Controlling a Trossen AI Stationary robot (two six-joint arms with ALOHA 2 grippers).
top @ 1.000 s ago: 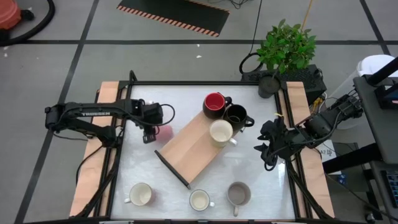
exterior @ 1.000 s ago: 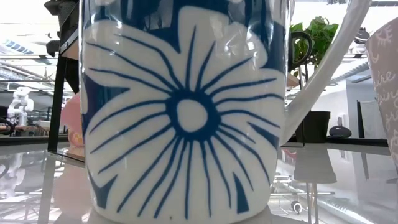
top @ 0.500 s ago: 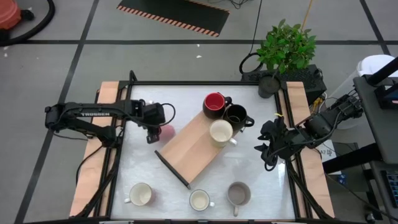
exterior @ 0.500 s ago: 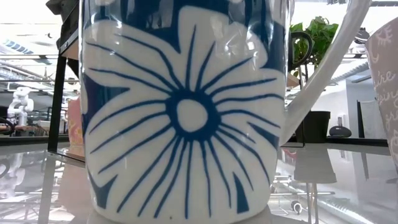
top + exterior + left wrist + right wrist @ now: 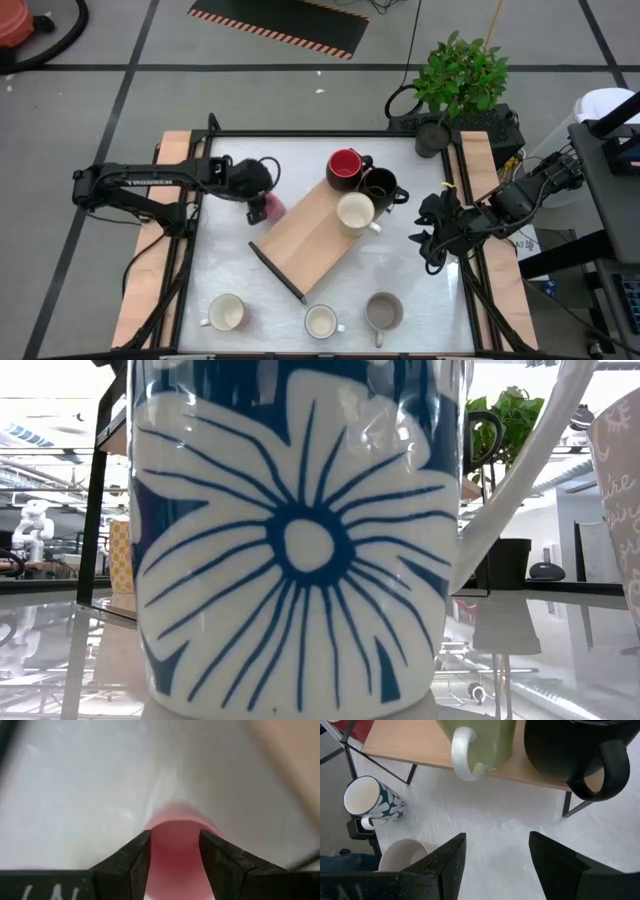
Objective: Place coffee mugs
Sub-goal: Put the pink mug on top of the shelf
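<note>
The pink mug sits clamped between your left gripper fingers just off the wooden shelf's left edge, so it goes rightward onto the shelf, while your right gripper idles open far right.

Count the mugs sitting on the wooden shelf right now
3, clustered at its far right end: the red mug, the black mug, the cream mug. The pink mug, between the left gripper fingers, is beside the shelf, not on it.
</note>
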